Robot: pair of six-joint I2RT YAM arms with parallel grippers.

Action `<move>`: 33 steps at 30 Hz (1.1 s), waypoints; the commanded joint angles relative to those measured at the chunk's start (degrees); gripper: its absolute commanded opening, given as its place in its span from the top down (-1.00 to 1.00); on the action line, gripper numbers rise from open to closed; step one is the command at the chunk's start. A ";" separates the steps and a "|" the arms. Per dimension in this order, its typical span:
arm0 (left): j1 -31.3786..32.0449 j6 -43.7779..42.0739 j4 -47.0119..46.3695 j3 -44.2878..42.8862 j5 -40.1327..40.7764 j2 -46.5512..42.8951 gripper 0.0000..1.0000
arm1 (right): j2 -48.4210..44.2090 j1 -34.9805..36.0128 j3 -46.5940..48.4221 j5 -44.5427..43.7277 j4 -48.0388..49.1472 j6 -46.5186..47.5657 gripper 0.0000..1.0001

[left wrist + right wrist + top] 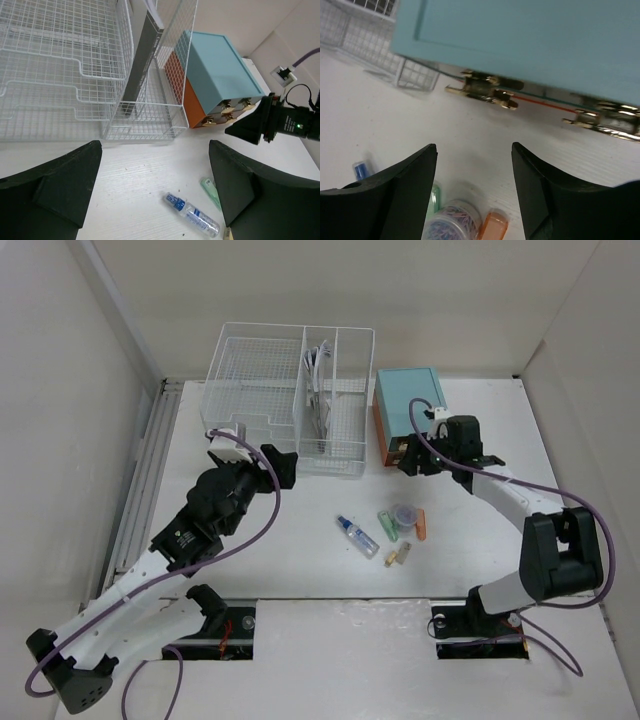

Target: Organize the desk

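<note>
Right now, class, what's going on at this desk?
Neither arm holds anything. The right gripper, open, faces the brass knobs of the teal drawer box; the left gripper, open, hovers before the wire basket. A spray bottle, a tub of clips and other small items lie loose on the desk.

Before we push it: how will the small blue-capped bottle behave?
The bottle lies on its side on the desk and looks cylindrical, so a sideways push will probably roll it. It looks like clear plastic, so likely light and somewhat slick to pinch.
</note>
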State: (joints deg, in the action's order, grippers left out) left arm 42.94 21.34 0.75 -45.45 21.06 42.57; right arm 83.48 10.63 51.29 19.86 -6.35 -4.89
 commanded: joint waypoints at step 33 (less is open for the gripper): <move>17.70 18.29 2.76 3.52 2.67 21.67 -0.39 | 3.98 0.18 2.68 1.24 13.47 -11.81 0.18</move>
State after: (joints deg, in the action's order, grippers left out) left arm 58.74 35.53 4.21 -41.85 20.67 63.46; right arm 90.32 9.58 54.98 20.34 2.24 -15.25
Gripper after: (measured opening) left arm 0.697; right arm 0.490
